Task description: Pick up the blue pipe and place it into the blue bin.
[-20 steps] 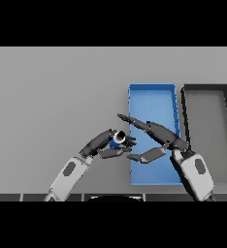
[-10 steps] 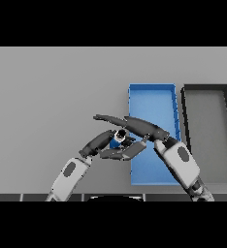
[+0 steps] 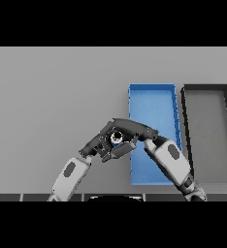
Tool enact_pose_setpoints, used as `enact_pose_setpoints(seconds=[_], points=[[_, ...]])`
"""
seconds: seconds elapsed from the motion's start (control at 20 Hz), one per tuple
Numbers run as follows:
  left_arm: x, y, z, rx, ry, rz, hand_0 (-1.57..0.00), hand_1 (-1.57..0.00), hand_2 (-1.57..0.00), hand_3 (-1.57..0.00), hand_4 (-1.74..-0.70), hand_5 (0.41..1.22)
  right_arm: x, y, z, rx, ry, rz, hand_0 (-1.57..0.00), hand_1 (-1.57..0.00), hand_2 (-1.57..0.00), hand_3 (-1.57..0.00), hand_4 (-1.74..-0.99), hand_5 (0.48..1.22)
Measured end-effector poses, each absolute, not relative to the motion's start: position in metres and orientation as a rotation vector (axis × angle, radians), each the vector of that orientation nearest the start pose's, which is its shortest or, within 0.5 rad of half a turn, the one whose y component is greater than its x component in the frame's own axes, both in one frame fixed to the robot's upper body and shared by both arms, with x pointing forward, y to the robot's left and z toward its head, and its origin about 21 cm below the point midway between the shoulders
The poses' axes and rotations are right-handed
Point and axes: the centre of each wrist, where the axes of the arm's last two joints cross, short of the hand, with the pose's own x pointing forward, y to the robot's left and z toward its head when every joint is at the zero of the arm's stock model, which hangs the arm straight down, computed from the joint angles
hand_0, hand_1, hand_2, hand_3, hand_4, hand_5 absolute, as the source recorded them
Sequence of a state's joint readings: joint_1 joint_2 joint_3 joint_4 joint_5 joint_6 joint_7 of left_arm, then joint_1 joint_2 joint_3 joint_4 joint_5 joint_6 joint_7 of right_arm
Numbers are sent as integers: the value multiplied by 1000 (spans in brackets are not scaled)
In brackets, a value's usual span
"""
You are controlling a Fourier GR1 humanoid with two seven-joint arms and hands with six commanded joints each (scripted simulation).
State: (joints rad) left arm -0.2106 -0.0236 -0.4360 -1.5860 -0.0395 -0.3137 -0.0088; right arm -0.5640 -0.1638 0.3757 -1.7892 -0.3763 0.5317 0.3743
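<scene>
1. Blue pipe [image 3: 116,137] seen end-on, a round white rim with a dark opening showing and a little blue below it, ringed by dark fingers from both sides, above the grey table [image 3: 47,97] just left of the blue bin's near-left wall.
2. Left hand [image 3: 100,144] under and left of the pipe, fingers curled up around it in a grasp.
3. Right hand [image 3: 135,130] reached across from the right, fingers curled in around the pipe, tips meeting the left hand's fingers; thumb [image 3: 121,150] tucked beneath. Could not tell whether really clasping or only lying against it.
4. Blue bin [image 3: 152,88] just right of the joined fingers, partly covered by the right forearm.
5. Black bin [image 3: 205,88] farther right, beside the blue one.
</scene>
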Motion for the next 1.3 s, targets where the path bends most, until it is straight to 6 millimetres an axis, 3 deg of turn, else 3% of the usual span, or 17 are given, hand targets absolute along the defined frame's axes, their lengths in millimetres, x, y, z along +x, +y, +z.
enact_pose_setpoints(seconds=[0.1, 0.2, 0.35, 0.55, 0.6, 0.65, 0.8, 0.9, 1.05, 1.15, 1.3], points=[[261, 93, 49, -629, -1683, -740, -1571, -1571, -1571, -1464, -1713, 1221, 283, -108, 178, 789, -1661, 1152, -1425, -1425, -1432, -1304, -1665, 987], [264, 96, 48, -620, -1682, -741, -1571, -1571, -1571, -1437, -1722, 1221, 281, -107, 178, 757, -1662, 1163, -1478, -1478, -1482, -1400, -1692, 1071], [262, 96, 51, -618, -1683, -749, -1571, -1571, -1571, -1428, -1730, 1221, 278, -105, 176, 787, -1695, 1156, -1523, -1523, -1526, -1484, -1716, 1144], [260, 100, 52, -576, -1702, -748, -1571, -1571, -1571, -1454, -1724, 1221, 277, -106, 174, 788, -1709, 1101, -1551, -1551, -1552, -1535, -1731, 1190], [261, 100, 52, -539, -1730, -759, -1462, -1342, -1293, -1166, -1599, 1221, 276, -107, 173, 783, -1730, 1099, -1555, -1555, -1556, -1542, -1733, 1196], [259, 102, 53, -517, -1748, -769, -1169, -1073, -1034, -933, -1475, 1221, 274, -106, 174, 782, -1750, 1092, -1558, -1558, -1559, -1548, -1734, 1201], [261, 104, 53, -541, -1711, -865, -598, -549, -529, -477, -1206, 1221, 272, -103, 177, 761, -1707, 1107, -1565, -1565, -1565, -1559, -1738, 1211], [263, 107, 52, -536, -1703, -907, -383, -351, -338, -305, -1085, 1029, 270, -105, 177, 750, -1700, 1086, -1567, -1567, -1567, -1563, -1739, 1214], [263, 108, 53, -495, -1653, -880, -195, -179, -173, -156, -996, 770, 267, -103, 179, 706, -1696, 1111, -1569, -1569, -1569, -1567, -1740, 1218], [265, 110, 53, -501, -1642, -864, -125, -114, -110, -99, -970, 647, 268, -103, 177, 709, -1717, 1101, -1570, -1570, -1570, -1569, -1740, 1219], [263, 110, 53, -497, -1625, -837, -63, -58, -56, -50, -955, 538, 272, -103, 176, 736, -1715, 1080, -1570, -1570, -1570, -1570, -1741, 1220]])
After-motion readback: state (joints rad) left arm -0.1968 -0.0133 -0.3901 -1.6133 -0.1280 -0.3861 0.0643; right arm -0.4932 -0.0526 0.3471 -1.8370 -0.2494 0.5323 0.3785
